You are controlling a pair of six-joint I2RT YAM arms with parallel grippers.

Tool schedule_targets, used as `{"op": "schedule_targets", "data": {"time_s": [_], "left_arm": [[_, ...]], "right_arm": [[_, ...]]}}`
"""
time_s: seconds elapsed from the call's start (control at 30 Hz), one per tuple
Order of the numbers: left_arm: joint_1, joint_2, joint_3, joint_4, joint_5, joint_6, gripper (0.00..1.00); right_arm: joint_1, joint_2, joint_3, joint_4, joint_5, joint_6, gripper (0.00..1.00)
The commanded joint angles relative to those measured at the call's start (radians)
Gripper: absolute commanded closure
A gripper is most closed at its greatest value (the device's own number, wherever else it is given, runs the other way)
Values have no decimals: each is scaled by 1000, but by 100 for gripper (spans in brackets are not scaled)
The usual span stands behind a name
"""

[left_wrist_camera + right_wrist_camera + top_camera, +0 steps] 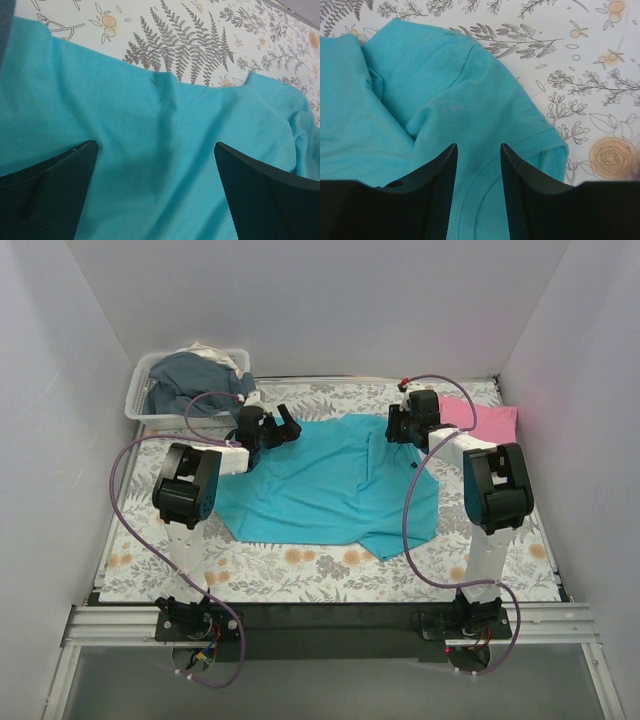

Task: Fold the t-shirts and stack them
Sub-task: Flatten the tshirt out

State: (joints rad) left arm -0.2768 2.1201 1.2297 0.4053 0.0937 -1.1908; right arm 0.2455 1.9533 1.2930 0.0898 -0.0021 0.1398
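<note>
A turquoise t-shirt (330, 485) lies spread and rumpled in the middle of the floral table cover. A pink t-shirt (482, 418) lies folded at the back right. My left gripper (277, 429) is open, its jaws wide apart just above the turquoise shirt's far left edge (155, 150), holding nothing. My right gripper (400, 427) is open over the shirt's far right part, its jaws a narrow gap apart above the fabric with a curved seam (477, 200), near a sleeve, not closed on it.
A white plastic bin (140, 400) with dark blue-grey clothes stands at the back left. White walls enclose the table on three sides. The floral cover (300, 575) shows bare around the shirt.
</note>
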Motion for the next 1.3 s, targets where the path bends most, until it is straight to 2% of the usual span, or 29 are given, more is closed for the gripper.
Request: {"op": "schedule_targets", "data": {"time_s": [0.0,0.23,0.7,0.87,1.07,1.27], "left_arm": [[2,-8,21,-36,5,-1,4],[14,-37,-59,-36,-35,-27,4],[28,-140,-277,16,-66,-52,4],[30,-181,-335,35,-72,-43,4],[28,-196,-308,-8,-68,-27,4],[30,-233,-418,29,-80,-46,4]], "right_arm": [[-23,48,61,34,-127,-6,65],[-67,104,71,7,-154,24,66],[-190,167,155,-205,-150,11,67],[-187,119,118,-226,-186,-3,68],[-155,38,71,-243,-222,-29,69],[-137,-19,-56,-246,-214,-32,71]]}}
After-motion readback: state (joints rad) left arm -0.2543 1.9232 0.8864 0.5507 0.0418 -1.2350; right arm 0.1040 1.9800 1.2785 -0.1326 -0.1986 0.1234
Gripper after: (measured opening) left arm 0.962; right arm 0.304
